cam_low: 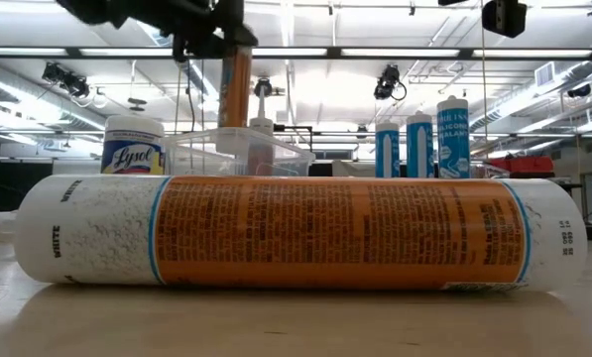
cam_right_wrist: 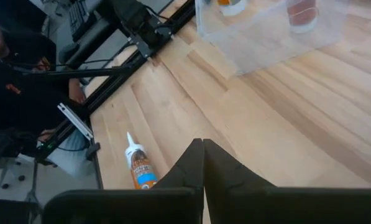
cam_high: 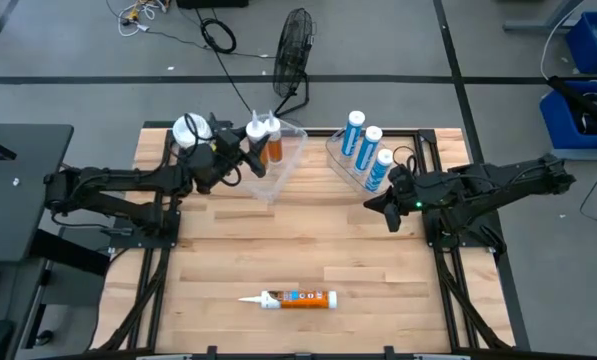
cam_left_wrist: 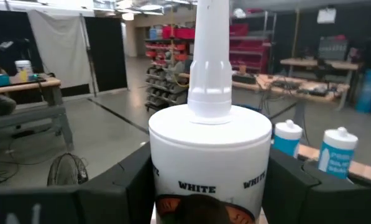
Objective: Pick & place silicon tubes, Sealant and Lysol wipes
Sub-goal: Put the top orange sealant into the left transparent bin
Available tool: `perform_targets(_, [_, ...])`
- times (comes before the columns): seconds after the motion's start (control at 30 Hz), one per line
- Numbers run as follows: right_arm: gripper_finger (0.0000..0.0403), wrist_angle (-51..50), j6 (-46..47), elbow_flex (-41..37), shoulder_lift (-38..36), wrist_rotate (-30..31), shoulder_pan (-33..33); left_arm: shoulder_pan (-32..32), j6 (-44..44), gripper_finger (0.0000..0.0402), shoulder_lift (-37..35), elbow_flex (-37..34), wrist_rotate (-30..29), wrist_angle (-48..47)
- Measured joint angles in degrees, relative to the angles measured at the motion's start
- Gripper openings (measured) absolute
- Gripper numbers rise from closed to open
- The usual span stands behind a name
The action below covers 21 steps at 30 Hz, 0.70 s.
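Note:
My left gripper [cam_high: 250, 152] is shut on an orange-and-white sealant tube [cam_low: 234, 89], held upright with its nozzle [cam_left_wrist: 210, 37] up, over the left clear bin [cam_low: 241, 151]. A second such tube [cam_low: 262, 127] stands in that bin. The Lysol wipes canister [cam_low: 132, 147] stands on its base left of the bin. Three blue silicone tubes [cam_high: 366, 148] stand in the right clear bin. Another orange tube [cam_high: 296, 298] lies on its side near the front edge. My right gripper [cam_high: 390, 212] hovers shut near the right bin, holding nothing. My left gripper pinches the tube's body just below its white shoulder [cam_left_wrist: 173, 186] between the two fingers [cam_left_wrist: 132, 180], one on each side. The fingers come level from the table's left and lie across the tube. The tube stands upright; its lower end shows at the bin's clear wall.
A black fan [cam_high: 294, 50] and cables lie on the floor beyond the far edge. Black arm frames [cam_high: 158, 220] run along both sides of the table. The wooden middle [cam_high: 308, 240] between the bins and the lying tube is bare. A person [cam_right_wrist: 11, 56] shows beyond the table's left side.

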Motion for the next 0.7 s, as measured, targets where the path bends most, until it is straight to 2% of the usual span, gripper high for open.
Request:
perform_targets(0.3, [0.0003,-0.08,-0.24,0.0,1.44,-4.01,-0.02,0.27,3.56,0.0222,-0.17,-6.85,-3.4,8.71])
perform_targets(0.47, [0.0003,0.25,-1.08,0.0,2.18,-4.04,-0.02,0.53,-0.47,0.0222,-0.07,-10.18,-3.74,8.56])
perform_targets(0.7, [0.0003,1.52,-3.45,0.0,2.93,-3.96,-0.07,0.6,-2.53,0.0221,-0.09,-15.75,-5.29,15.42])
